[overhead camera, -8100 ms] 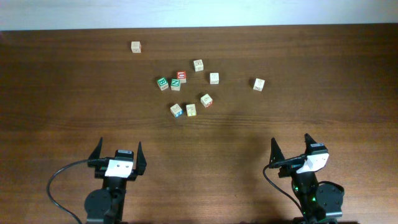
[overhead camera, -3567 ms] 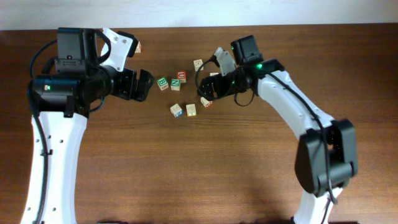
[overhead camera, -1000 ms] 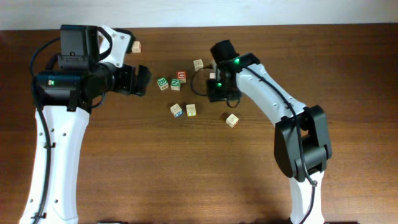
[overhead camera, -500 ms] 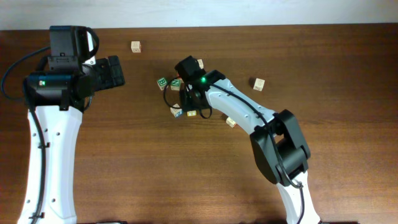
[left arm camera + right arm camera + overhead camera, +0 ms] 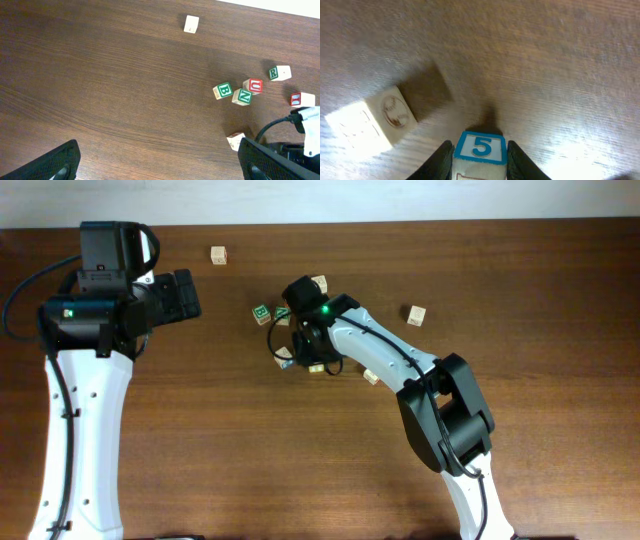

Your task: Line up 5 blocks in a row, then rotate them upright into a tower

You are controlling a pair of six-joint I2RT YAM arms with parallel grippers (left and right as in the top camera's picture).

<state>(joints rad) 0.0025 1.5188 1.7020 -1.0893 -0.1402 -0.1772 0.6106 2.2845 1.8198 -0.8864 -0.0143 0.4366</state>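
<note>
Here the right gripper point(image 5: 479, 161) is clenched on a block with a blue 5 point(image 5: 481, 147), just beside a pale block point(image 5: 375, 120) on the table point(image 5: 560, 60). The left gripper point(image 5: 160, 165) hangs spread wide and empty, well apart from the green-lettered blocks point(image 5: 223, 90).

Bottom centre of the right wrist view: blue 5 in a blue frame, on a side face of the 5 cube point(image 5: 481, 150). Right of centre in the left wrist view: green B on the B cube point(image 5: 223, 90), green N on the N cube point(image 5: 241, 96), red U on the U cube point(image 5: 254, 86). Farther right, green R on the R cube point(image 5: 279, 73). At the right edge, a red letter on the last cube point(image 5: 302, 99), not surely readable. Overhead letters too small to read.
</note>
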